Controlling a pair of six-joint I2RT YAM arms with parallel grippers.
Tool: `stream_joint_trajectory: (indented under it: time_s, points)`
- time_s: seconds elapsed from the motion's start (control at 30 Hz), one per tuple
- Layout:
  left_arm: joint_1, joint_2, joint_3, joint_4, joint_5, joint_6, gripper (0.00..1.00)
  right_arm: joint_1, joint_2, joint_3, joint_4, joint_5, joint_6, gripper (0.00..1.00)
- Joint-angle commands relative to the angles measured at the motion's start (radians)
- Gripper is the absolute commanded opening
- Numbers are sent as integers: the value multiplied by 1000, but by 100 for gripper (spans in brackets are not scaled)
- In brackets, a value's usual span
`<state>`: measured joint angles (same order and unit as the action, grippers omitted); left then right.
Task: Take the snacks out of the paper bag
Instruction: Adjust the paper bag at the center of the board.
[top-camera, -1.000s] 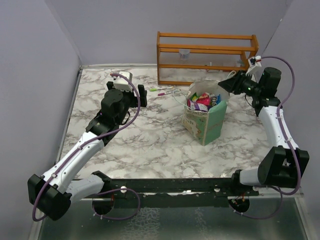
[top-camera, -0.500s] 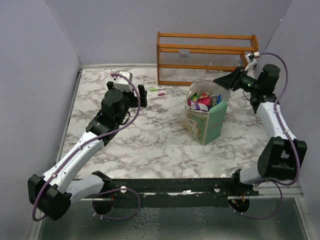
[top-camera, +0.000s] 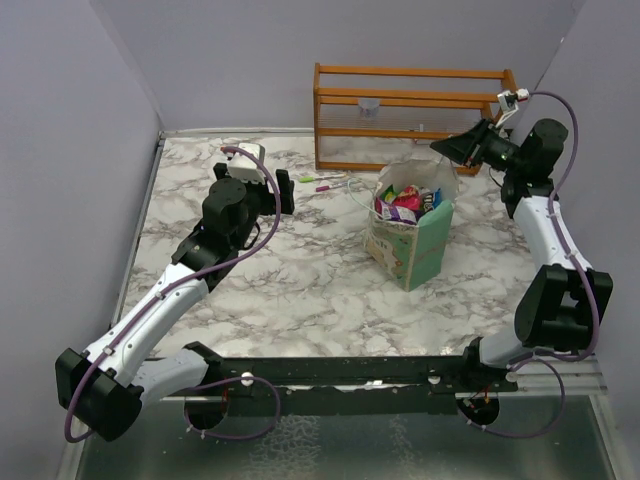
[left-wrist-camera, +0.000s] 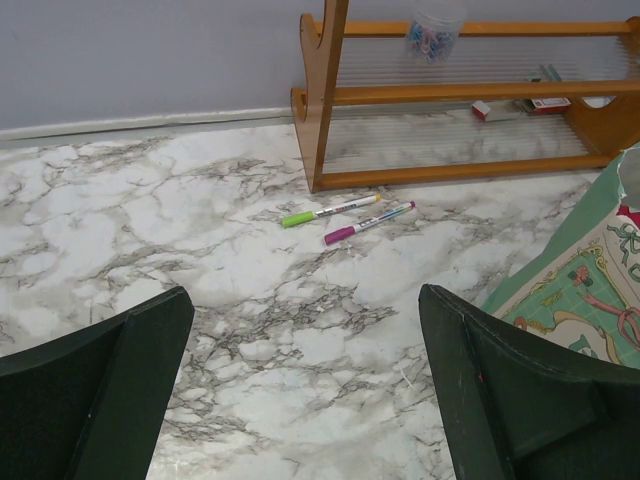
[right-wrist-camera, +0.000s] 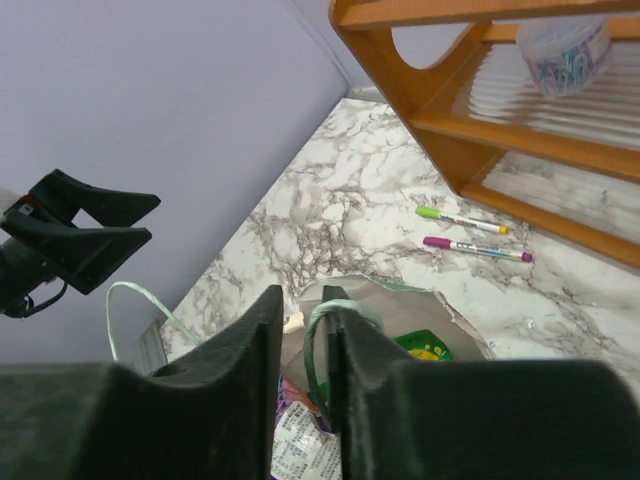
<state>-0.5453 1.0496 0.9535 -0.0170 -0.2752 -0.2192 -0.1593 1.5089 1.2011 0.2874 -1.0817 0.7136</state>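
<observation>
Left tool (top-camera: 283, 192) hovers over the marble surface (top-camera: 300, 290), well left of the upright paper bag (top-camera: 410, 245). I see snacks (top-camera: 405, 203) packed in its open top, with my right tool (top-camera: 440, 148) above its far rim.

Left wrist: fingers spread wide, holding nothing, two pens (left-wrist-camera: 330, 211) lying beyond.

Right wrist: fingers nearly together, with the string handle (right-wrist-camera: 312, 340) in the slit. Whether it is pinched, I cannot tell.

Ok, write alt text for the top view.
An upright bag of snacks stands on a marble table, the right gripper above its far right rim. The left gripper hangs to the bag's left; an orange rack and two pens lie behind.
</observation>
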Motion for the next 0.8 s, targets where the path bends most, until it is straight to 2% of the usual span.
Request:
stream_joint_trajectory:
  time_s: [0.0,0.13,0.23,0.5,0.77]
  points:
    - [-2,-1,33,10,17,-1,99,-3,-40,22,106,7,70,17]
    - [-3,-3,33,10,14,-1,99,-3,-53,2,176,14,143,6]
    - [-3,-4,32,10,14,-2,99,-3,-86,-8,185,41,156,4]
    - [-3,-11,31,11,16,-1,99,-6,-211,-6,-15,246,17,2]
    - [-5,-17,27,17,16,-4,99,-49,-264,-7,-125,313,-33,1]
